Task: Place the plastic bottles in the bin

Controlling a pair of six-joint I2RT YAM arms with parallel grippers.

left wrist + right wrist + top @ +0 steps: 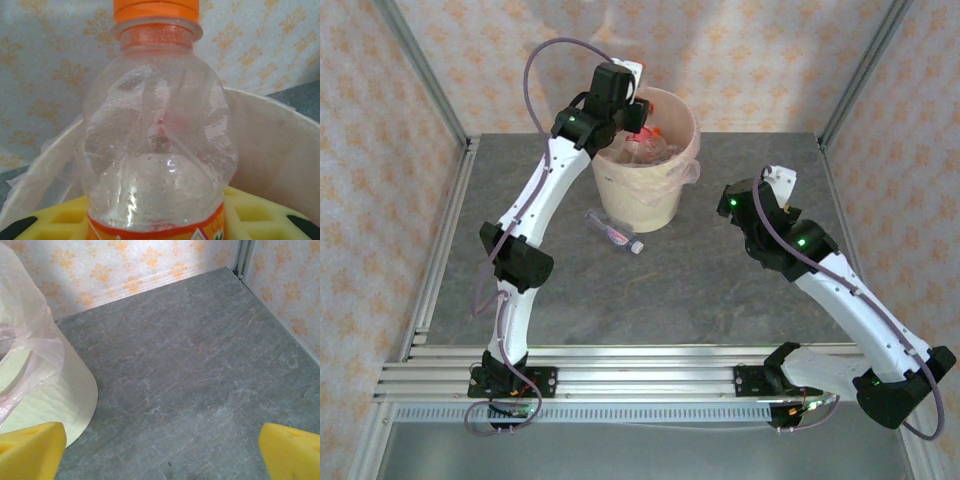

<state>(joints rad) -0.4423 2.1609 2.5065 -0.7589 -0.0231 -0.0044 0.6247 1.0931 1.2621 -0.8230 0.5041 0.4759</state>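
**A:** What is the surface like, and the room around it?

**B:** It's a grey, marbled table point(720, 290) with aluminium rails point(640, 375) along its near edge. Cream walls point(770, 60) with an orange pattern close it in on the left, far and right sides. Metal posts point(855, 75) rise at the far corners.

**A:** Where is the bin?

**B:** The bin point(660, 205) stands at the far middle of the table. It is cream and lined with a pinkish bag point(35, 340), and crumpled plastic bottles point(650, 150) lie inside. One clear bottle point(614, 231) lies on its side on the table, just near of the bin.

**A:** And the left gripper?

**B:** The left gripper point(635, 105) hangs over the bin's far-left rim. Its yellow fingers point(50, 222) sit against both sides of an orange-capped bottle point(155, 150) at the label band, letting go of it. The bottle is clear and dented, with droplets inside, and the bin's wall curves behind it.

**A:** The right one?

**B:** The right gripper point(160, 450) is right of the bin, above bare table. Its fingertips are spread wide with nothing between them, and they touch nothing.
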